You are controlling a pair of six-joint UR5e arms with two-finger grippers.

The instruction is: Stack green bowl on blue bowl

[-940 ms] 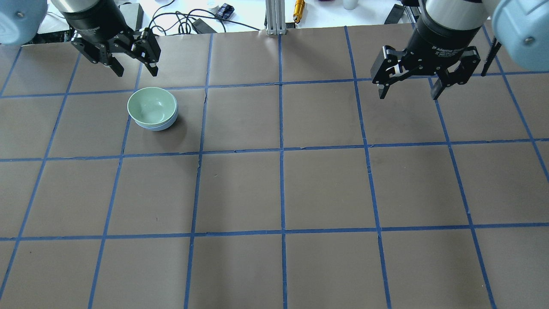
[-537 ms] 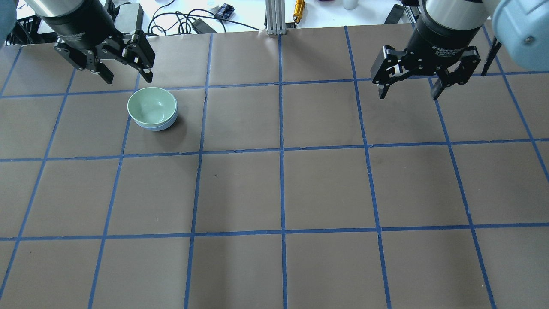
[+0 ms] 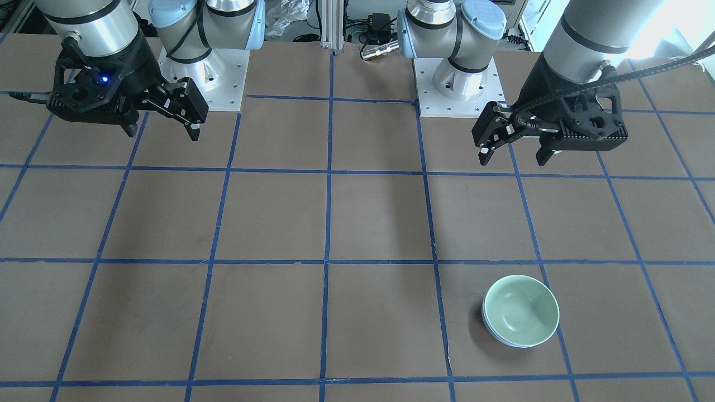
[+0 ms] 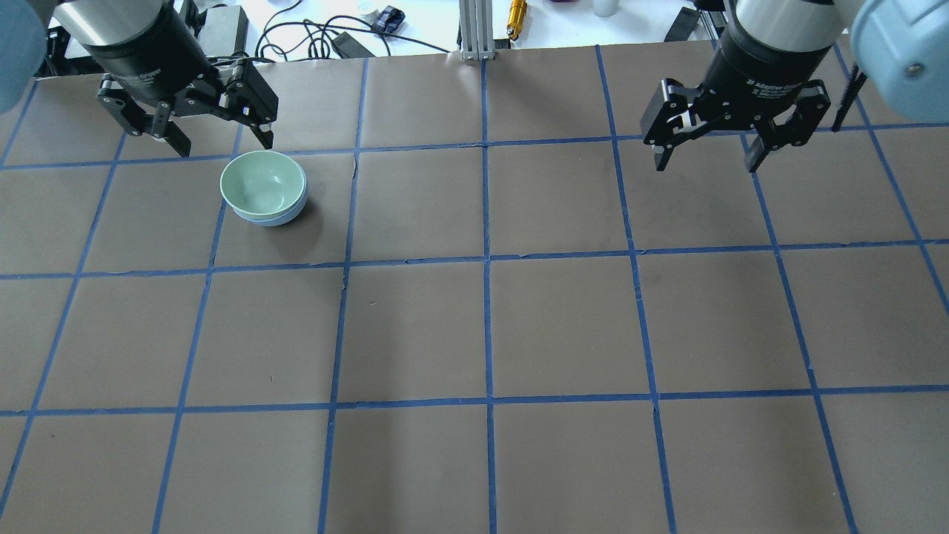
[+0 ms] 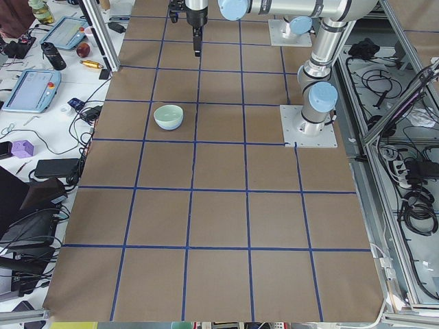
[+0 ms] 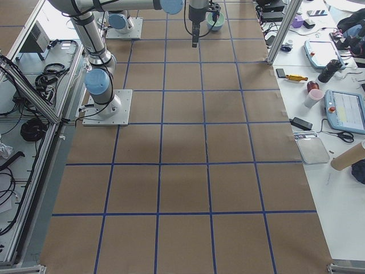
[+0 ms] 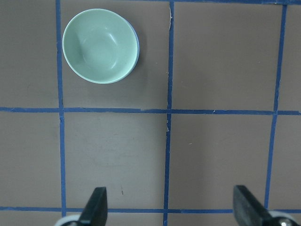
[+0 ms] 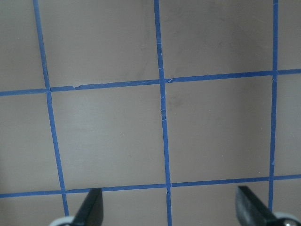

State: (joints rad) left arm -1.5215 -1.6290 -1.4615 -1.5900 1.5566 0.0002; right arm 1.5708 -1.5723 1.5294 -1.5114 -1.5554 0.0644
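The green bowl [image 4: 263, 184] sits nested upright inside the blue bowl [image 4: 280, 220], of which only a thin rim shows, on the left far part of the table. The stack also shows in the front view, green bowl [image 3: 520, 309] over blue bowl [image 3: 486, 324], and in the left wrist view [image 7: 99, 45]. My left gripper [image 4: 224, 144] is open and empty, raised above the table just behind the stack and apart from it. My right gripper [image 4: 706, 165] is open and empty, raised over the far right of the table.
Brown table cover with a blue tape grid [image 4: 485, 259]. Cables and small tools [image 4: 341, 37] and an aluminium post [image 4: 474, 30] lie beyond the far edge. The two arm bases [image 3: 201, 72] [image 3: 458, 84] stand at the robot's side.
My left gripper has shifted a little and turned at the wrist above the table behind the stack, staying open. The bowls and the right arm have not moved.
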